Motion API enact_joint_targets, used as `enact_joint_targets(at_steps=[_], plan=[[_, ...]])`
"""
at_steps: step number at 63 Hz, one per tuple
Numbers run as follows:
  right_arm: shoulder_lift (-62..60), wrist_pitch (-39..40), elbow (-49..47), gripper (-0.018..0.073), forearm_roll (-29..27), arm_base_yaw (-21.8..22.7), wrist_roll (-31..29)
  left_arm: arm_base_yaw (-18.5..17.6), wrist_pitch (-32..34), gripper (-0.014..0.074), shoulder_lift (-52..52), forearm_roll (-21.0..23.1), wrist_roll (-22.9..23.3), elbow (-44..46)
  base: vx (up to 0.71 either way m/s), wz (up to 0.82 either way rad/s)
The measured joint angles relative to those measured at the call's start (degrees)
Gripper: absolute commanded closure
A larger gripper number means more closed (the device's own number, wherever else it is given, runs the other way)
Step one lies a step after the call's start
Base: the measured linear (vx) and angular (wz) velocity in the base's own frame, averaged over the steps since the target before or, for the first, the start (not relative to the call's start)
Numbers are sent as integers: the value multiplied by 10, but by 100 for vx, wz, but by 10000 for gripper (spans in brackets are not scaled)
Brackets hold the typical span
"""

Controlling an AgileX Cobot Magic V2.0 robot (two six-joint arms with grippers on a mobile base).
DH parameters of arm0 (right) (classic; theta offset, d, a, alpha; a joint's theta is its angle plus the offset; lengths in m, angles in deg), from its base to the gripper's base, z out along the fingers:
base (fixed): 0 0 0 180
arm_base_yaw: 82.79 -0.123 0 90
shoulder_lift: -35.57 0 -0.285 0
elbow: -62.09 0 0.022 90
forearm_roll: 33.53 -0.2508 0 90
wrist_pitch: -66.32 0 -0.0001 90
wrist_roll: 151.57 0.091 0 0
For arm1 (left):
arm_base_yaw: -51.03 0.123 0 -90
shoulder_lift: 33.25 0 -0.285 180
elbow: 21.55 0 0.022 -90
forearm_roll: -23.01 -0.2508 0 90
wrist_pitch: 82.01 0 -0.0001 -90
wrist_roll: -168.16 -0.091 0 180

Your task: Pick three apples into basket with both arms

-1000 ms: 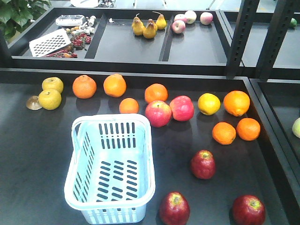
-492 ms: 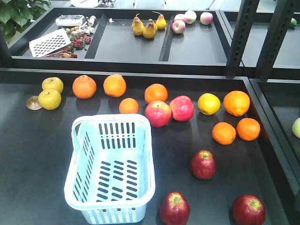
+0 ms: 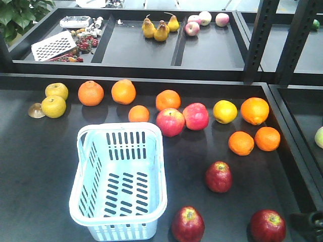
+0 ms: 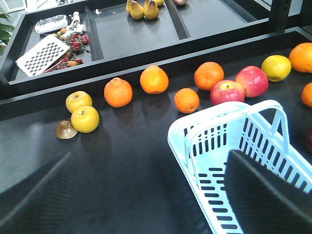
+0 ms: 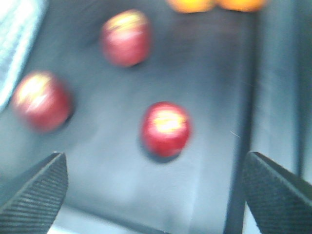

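No text, label, brand, number or sign can be read in any view. The walls of the basket (image 3: pixel 119 126) show plain slots only, with no lettering. The white grater (image 3: pixel 53 45) in the far left corner tray shows a hole pattern only. The right wrist view is too blurred to resolve any marking.

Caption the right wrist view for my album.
Open right hand above three dark red apples on a dark tabletop.
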Motion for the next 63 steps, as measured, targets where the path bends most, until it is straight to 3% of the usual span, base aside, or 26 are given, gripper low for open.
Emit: enact_joint_targets(at_steps=[17,26,46,63], plan=[[143,-29,-46,-124,-191,-3,-227,0,0,6,0,0,0,0,0,0],[212,-1,-50,-124,-205,-52,-289,0,0,6,0,0,0,0,0,0],[351,139,-51,-124,-159,-204,-303,0,0,6,0,0,0,0,0,0],[472,216,-84,-120,-159,-269,-304,0,0,6,0,0,0,0,0,0]])
